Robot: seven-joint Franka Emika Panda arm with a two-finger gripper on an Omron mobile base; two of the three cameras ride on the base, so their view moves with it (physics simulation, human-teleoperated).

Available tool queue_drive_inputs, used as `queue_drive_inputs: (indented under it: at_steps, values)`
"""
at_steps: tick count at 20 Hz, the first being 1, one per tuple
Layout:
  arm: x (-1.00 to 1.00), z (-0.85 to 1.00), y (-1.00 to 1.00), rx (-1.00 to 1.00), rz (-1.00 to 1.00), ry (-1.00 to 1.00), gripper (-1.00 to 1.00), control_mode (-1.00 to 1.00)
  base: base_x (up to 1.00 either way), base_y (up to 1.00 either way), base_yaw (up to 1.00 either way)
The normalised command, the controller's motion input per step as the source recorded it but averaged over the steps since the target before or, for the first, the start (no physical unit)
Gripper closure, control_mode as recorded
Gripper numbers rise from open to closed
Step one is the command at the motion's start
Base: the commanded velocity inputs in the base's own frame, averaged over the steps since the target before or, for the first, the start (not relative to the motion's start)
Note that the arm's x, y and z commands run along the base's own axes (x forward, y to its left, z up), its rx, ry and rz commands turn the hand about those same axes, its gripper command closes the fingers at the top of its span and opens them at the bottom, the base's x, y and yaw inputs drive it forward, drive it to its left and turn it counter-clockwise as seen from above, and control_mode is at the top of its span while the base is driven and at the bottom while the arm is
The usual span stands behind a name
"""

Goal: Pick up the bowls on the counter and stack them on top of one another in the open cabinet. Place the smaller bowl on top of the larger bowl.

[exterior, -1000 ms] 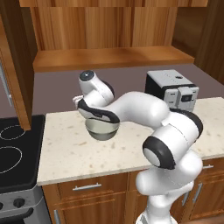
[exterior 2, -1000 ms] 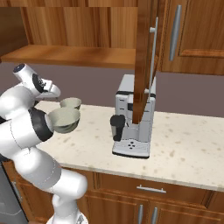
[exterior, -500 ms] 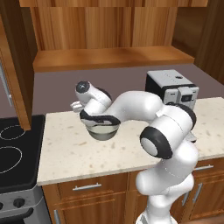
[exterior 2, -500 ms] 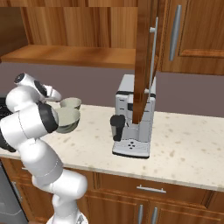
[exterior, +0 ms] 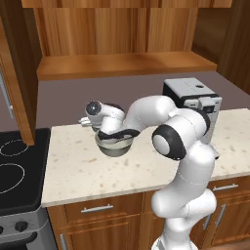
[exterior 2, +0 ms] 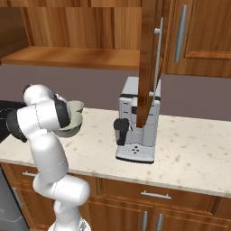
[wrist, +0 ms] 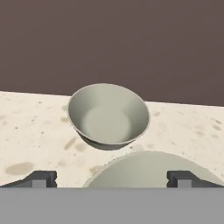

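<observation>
In a simulated kitchen, both bowls sit on the speckled tabletop and the shelf of the open cabinet above is bare, so by the look of it neither has been moved up and the stacking has not begun. The robot's arm bends low over the larger bowl, the claw hanging close above it with its tips spread wide, one at each side of the hand view, and nothing between them. From the hand camera, the far rim of the larger bowl rises between those tips, while the smaller bowl rests just beyond it, upright, near the dark wall. From the right base camera the smaller bowl peeks out behind the arm, left of the coffee machine. Left to do, it seems: grasp the wider bowl, set it on the shelf, then nest the narrower one inside
</observation>
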Motion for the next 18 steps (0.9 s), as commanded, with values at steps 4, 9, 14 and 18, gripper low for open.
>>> queue_drive_inputs:
  at_steps: [4, 9, 14, 18]
  values:
    - [0.48, -0.24, 0.17, 0.00, 0.00, -0.08, -1.00, -1.00, 0.00, 0.00, 0.00]
    - [0.47, -0.16, 0.12, 0.00, 0.00, -0.01, -1.00, -1.00, 0.00, 0.00, 0.00]
    - [0.48, -0.20, 0.09, -0.01, 0.00, 0.00, -1.00, -1.00, 0.00, 0.00, 0.00]
    - [0.53, -0.32, 0.06, -0.04, 0.00, 0.00, -1.00, -1.00, 0.00, 0.00, 0.00]
